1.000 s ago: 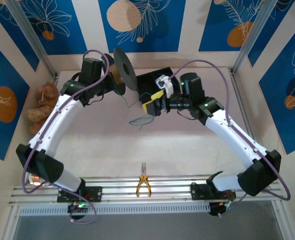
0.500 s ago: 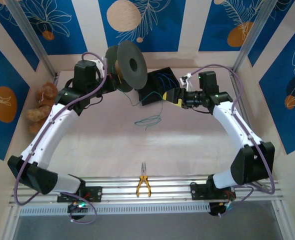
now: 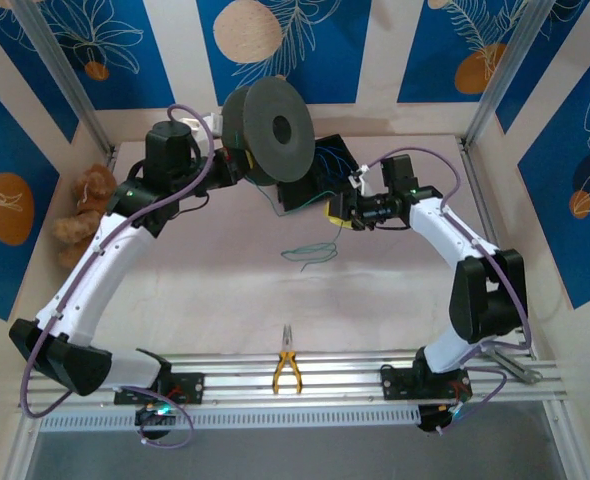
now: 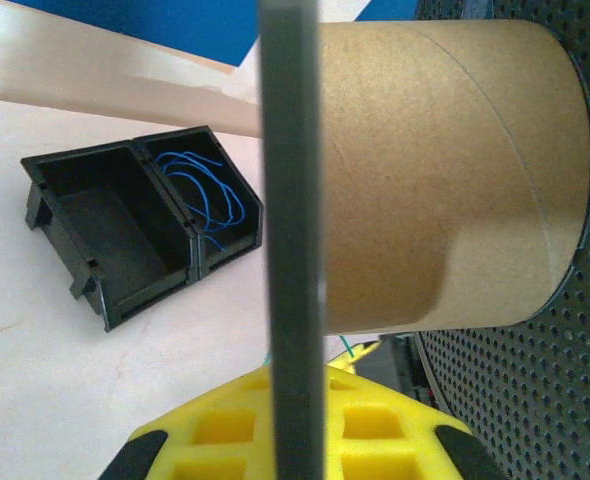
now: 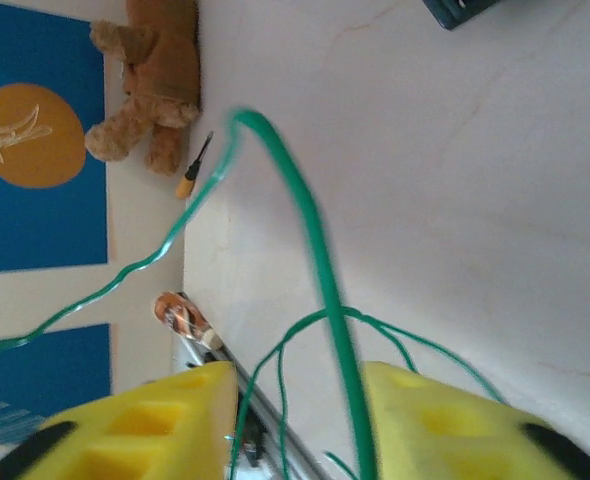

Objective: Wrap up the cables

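My left gripper (image 3: pixel 233 168) is shut on a spool (image 3: pixel 271 120) with black flanges and a cardboard core (image 4: pixel 445 170); its yellow fingers (image 4: pixel 205 440) clamp the near flange's edge (image 4: pixel 293 200). A loose green cable (image 3: pixel 310 250) lies on the table and rises to my right gripper (image 3: pixel 337 212). In the right wrist view that green cable (image 5: pixel 320 270) runs through the gap of the open right gripper (image 5: pixel 295 420), close to its right finger (image 5: pixel 445 420), with thinner green strands beside it. Blue cables (image 4: pixel 207 195) sit curled in a black bin (image 4: pixel 85 240) behind the spool.
A teddy bear (image 3: pixel 83 205) sits at the table's left edge. Yellow-handled pliers (image 3: pixel 286 365) lie on the front rail. A small screwdriver (image 5: pixel 193 170) and a copper coil (image 5: pixel 180 318) lie near the left side. The black bin (image 3: pixel 320 170) stands between both grippers.
The left arm has turned the spool so its flat flange faces up and shifted it right. The right gripper swung away to the right and back beside the bin; the green cable slid right.
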